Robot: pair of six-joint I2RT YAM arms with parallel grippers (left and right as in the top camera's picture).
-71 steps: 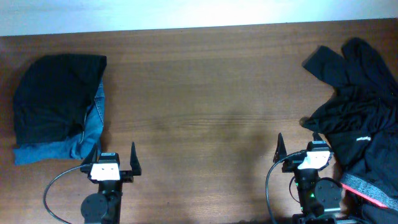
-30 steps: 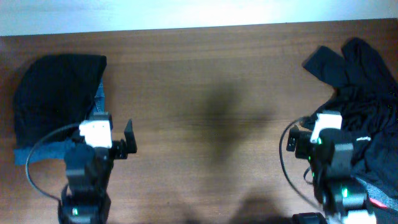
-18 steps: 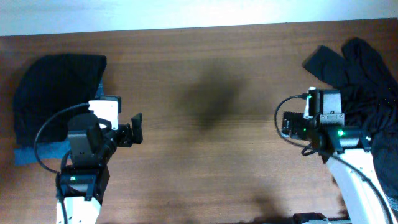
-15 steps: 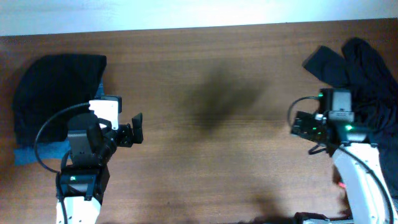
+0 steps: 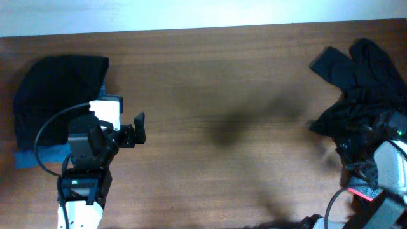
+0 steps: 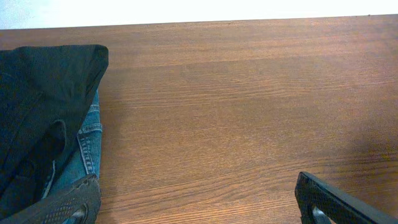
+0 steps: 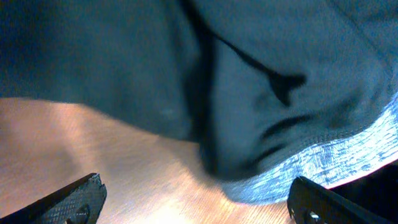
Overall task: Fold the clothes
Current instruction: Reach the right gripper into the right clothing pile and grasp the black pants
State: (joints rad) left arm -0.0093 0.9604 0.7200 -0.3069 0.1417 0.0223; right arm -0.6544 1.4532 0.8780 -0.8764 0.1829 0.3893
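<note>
Overhead, clothes: a loose black heap (image 5: 365, 95) lies at the table's (image 5: 216, 76) right end. It looks soft, light and limp, so I judge it will sag and trail wherever I lift it.
Overhead, left gripper (image 5: 137, 129): jaws spread wide and empty above bare table, beside the black-and-denim pile (image 5: 57, 95) at the table's left end.
Left wrist: my fingers stand well apart with only table wood between them.
Right wrist, right gripper (image 7: 196, 205): jaws wide apart, holding nothing, hovering where the heap's edge meets the table.
Right wrist, hold: the grey-speckled waistband (image 7: 323, 162) looks thicker and firmer, so I judge it the best edge to pinch.
</note>
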